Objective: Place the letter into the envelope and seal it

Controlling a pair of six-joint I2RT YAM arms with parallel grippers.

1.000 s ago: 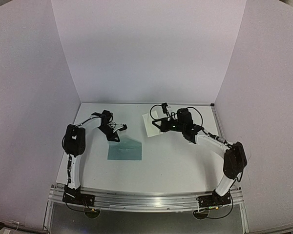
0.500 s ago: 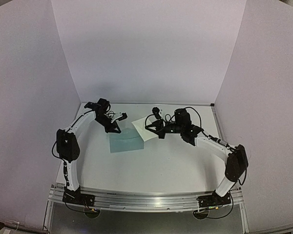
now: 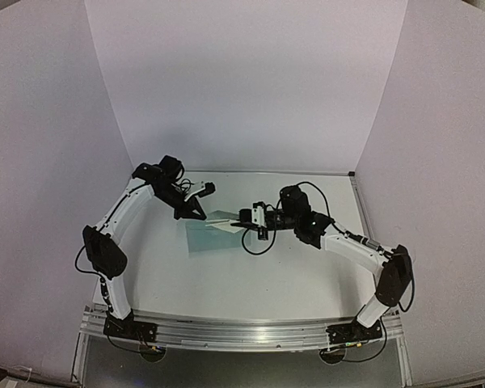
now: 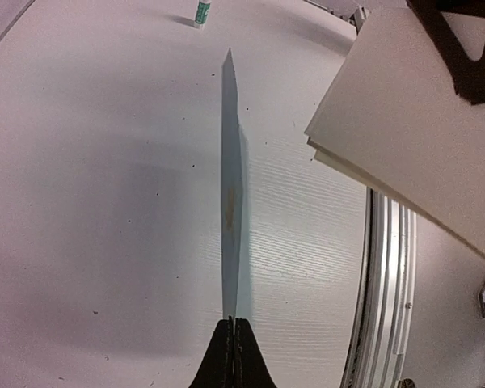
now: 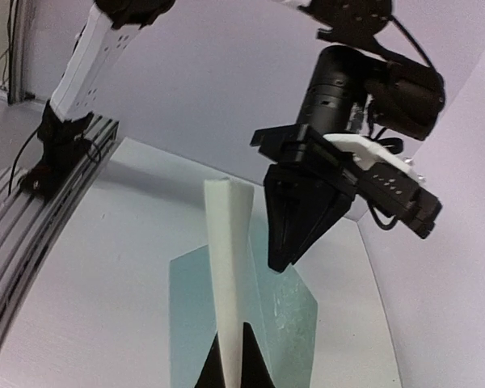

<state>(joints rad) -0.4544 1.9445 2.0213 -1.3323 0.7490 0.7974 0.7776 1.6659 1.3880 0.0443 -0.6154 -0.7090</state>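
The teal envelope point(image 3: 204, 238) lies on the white table between the arms. My left gripper point(image 3: 196, 216) is shut on its flap point(image 4: 230, 170), which stands edge-on straight ahead of the closed jaws in the left wrist view. My right gripper point(image 5: 233, 356) is shut on the letter point(image 5: 229, 259), a pale cream sheet held edge-on above the envelope point(image 5: 295, 319). From above, the letter point(image 3: 225, 225) hangs over the envelope's right edge, with the right gripper point(image 3: 238, 220) just to its right. The left gripper point(image 5: 280, 260) points down close beside the letter. The letter point(image 4: 412, 137) fills the left wrist view's upper right.
A small green-and-white tube point(image 4: 202, 11) stands far off on the table. The aluminium rail point(image 3: 242, 331) runs along the near edge, carrying both arm bases. Plain white walls point(image 3: 242, 81) close in the back and both sides.
The right gripper has carried the letter leftwards until it is over the envelope. The left arm has stretched further back with the flap, and the envelope has slid slightly away from the rail.
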